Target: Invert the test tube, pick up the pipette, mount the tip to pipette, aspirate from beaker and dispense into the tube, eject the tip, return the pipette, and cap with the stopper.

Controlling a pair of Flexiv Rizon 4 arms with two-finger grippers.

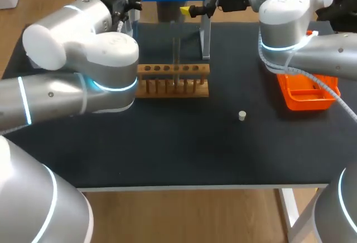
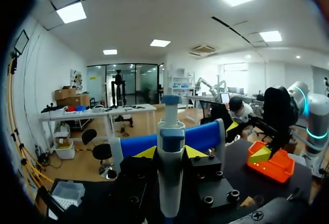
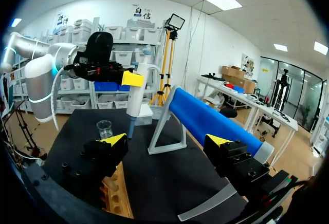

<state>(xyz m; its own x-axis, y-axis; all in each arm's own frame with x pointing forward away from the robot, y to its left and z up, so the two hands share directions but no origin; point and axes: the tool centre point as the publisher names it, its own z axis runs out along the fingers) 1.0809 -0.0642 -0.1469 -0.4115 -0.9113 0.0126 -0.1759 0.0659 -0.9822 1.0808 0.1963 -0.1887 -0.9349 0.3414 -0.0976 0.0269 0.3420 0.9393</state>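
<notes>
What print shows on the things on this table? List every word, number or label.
None can be read.
The pipette, rack, beaker, orange bin and stopper show no legible word, number or label.

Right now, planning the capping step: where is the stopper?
Head view: the stopper sits on the black table, right of the wooden rack, left of the orange bin.

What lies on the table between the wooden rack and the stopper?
Nothing. The head view shows only bare black table between the rack and the stopper.
</notes>
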